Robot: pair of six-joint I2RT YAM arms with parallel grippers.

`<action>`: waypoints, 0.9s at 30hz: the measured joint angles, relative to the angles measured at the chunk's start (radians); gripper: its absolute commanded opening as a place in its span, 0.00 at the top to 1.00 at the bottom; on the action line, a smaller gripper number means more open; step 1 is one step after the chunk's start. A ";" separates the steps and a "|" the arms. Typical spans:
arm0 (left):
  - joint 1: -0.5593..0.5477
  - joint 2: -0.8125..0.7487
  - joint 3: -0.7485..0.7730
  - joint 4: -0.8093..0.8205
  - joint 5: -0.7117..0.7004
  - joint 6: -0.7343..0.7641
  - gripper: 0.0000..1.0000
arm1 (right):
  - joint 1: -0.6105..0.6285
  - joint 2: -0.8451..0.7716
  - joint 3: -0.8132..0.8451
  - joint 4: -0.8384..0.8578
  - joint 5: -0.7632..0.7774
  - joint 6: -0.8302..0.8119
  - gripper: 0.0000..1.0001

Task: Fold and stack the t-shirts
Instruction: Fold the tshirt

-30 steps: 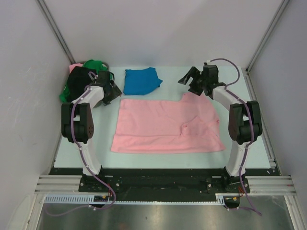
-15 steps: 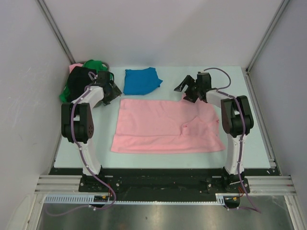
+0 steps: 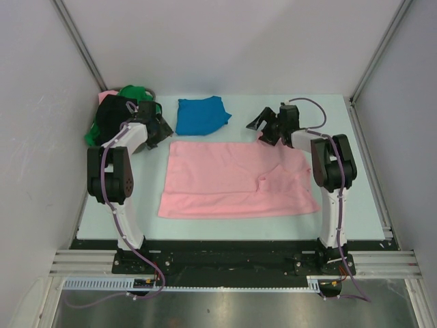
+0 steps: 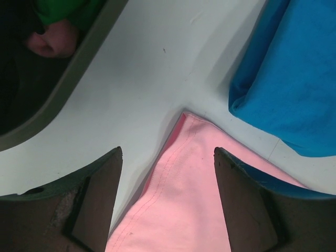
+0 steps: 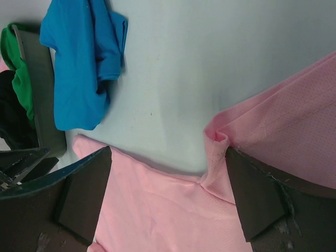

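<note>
The light pink t-shirt (image 3: 235,181) lies spread flat in the middle of the table (image 3: 369,198), and the step in hand is judged to be the taking of its 2 far corners for a fold toward the near edge. The left gripper (image 4: 168,157) hangs with its jaws wide apart and empty, the stitched far left corner lying between its 2 fingers. The right gripper (image 5: 168,155) is likewise spread wide and holds nothing, poised over the far right edge where a small turned-up flap of cloth is seen. For a clean fold, each gripper should be lowered until the hem is bracketed, every layer at the corner should be caught, and the 2 arms should be lifted and drawn back evenly so that the edge is kept straight. The folded blue t-shirt (image 3: 201,114), just beyond the left corner, and the grey basket (image 4: 73,73) holding the green t-shirt (image 3: 136,92) and black t-shirt (image 3: 111,117) should not be snagged. The pink shirt's long axis runs left to right, parallel to the near edge. A sleeve-like tab juts out at the far right. Where the neck points cannot be told.
</note>
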State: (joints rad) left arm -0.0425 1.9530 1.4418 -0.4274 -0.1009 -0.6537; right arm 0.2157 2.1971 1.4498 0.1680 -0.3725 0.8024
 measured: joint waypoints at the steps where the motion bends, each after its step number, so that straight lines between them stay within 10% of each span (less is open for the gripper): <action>1: 0.000 0.000 0.000 0.000 0.000 0.004 0.32 | 0.000 -0.003 0.000 -0.003 0.001 -0.003 0.04; 8: -0.005 0.054 0.077 -0.025 -0.023 0.042 0.44 | 0.000 -0.124 -0.001 -0.114 0.045 -0.060 0.03; 27: -0.129 0.159 0.140 -0.030 -0.047 0.192 0.37 | -0.082 -0.381 0.004 -0.285 0.118 -0.205 0.00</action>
State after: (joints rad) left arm -0.1715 2.1124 1.5822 -0.4576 -0.1478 -0.4614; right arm 0.1341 1.8160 1.4540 -0.1165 -0.2546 0.5972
